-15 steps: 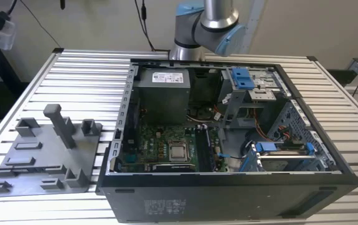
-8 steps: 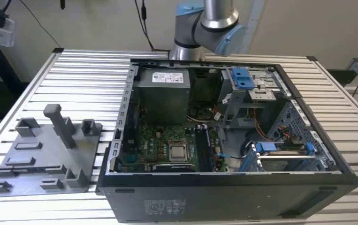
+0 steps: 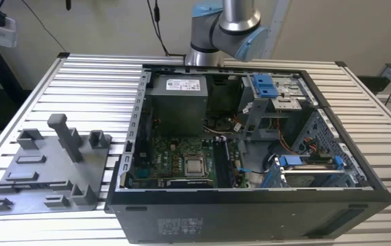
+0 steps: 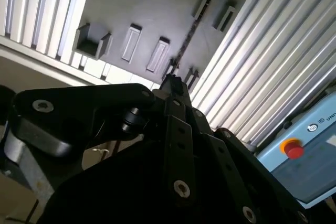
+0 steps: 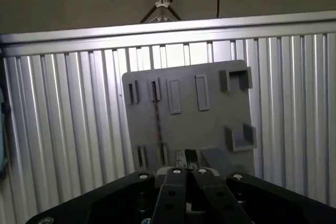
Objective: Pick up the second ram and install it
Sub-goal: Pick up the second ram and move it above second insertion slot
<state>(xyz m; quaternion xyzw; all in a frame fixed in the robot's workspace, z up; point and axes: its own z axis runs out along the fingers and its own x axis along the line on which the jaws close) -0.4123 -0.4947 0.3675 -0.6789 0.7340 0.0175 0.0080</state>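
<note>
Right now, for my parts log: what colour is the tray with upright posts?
Plain grey; the flat plastic tray shows best in the exterior view.

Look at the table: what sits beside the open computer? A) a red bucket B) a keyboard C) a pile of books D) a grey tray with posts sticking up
D: in the exterior view a grey tray with upright posts lies on the table, at the exterior view's left of the open computer.

The second ram (image 5: 157, 119), a thin dark strip, stands on edge in the grey tray (image 5: 210, 129). In both wrist views (image 4: 185, 43) it runs straight between slotted holders.
</note>
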